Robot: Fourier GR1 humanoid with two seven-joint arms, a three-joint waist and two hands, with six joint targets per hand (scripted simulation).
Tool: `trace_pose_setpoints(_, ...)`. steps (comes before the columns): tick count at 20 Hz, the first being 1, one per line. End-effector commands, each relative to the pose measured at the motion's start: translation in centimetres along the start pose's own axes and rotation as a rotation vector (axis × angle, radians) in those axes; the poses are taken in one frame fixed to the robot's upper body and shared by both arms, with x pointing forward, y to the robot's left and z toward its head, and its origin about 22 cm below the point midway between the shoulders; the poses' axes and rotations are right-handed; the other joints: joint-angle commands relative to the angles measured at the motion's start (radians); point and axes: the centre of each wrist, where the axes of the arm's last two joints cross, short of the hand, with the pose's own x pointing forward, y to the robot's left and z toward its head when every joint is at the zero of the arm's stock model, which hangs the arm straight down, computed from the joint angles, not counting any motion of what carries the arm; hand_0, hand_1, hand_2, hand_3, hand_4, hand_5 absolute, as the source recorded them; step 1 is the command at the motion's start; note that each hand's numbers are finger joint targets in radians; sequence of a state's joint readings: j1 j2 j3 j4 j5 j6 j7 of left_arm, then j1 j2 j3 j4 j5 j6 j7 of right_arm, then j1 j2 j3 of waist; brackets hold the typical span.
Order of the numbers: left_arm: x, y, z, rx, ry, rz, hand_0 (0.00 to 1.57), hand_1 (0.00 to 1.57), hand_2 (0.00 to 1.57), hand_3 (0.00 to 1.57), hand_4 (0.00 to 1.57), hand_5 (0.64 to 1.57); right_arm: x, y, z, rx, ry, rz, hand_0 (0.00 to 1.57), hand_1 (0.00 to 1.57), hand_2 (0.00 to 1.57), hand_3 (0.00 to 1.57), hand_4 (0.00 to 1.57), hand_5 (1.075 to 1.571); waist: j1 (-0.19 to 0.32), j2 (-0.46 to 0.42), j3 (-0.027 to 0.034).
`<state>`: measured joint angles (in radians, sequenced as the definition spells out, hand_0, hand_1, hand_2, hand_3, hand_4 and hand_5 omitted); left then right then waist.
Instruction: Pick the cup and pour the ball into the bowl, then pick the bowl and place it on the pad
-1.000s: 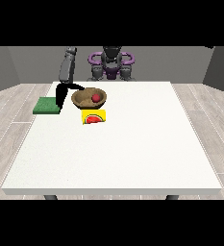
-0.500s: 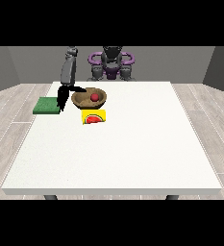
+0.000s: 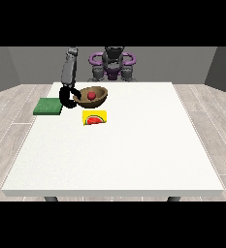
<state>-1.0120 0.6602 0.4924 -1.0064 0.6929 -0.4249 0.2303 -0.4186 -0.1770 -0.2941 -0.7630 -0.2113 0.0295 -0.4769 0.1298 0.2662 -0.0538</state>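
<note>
Table (image 3: 114, 155): large, white, most of its surface bare toward the near side. All the task's things sat in the far-left part.

Pad (image 3: 48, 106): green, flat on the table at the far-left edge, just left of my working hand.

Bowl (image 3: 92, 96): wooden, brown, raised and tilted slightly, its left rim at my hand. It sat between the pad on the left and the yellow watermelon cup (image 3: 95, 117) that lay just nearer on the table. Whether the bowl's base was clear of the table I could not tell for certain; it looked lifted.

Hand at the view's left (image 3: 68, 95): mine, black, fingers curled round the bowl's left rim, pinching it. Forearm came down steeply from above and behind.

Ball (image 3: 91, 95): red, inside the bowl, near its middle. I judged the pour done and the bowl carry in hand.

Cup: yellow, on the table just nearer than the bowl. The other hand: I could not make it out; no note on it.

Judgement on the step: the bowl needed to travel left, only a short way, to sit over the pad. To do it well I should keep the rim level so the ball stays in, carry the bowl high enough for its base to pass over the pad's near-right edge without catching it, centre it over the green before lowering, and uncurl only once the base rests flat. Risk: gripping by one rim lets the far side sag and roll the ball out.
</note>
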Motion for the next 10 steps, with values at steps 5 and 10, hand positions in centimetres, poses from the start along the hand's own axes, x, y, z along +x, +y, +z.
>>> trace_pose_setpoints(5, -3.1, 2.4, 2.4, 0.073, 0.098, 0.026, 0.00, 0.00, 0.00, 0.00, 0.00, 1.571, 1.7, -3.1, -0.8, -0.129, 0.238, 0.144, 1.57, 1.57, 1.57, 1.50, 1.05, 1.567, -0.041, -0.062, 0.0517)
trace_pose_setpoints(10, -3.1, 5.0, 4.3, 0.173, 0.133, -0.002, 0.00, 0.00, 0.00, 0.00, 0.00, 1.571, 6.5, -2.6, -4.3, -0.072, 0.285, 0.191, 1.57, 1.57, 1.57, 1.40, 1.11, 1.563, -0.127, -0.133, 0.0528)
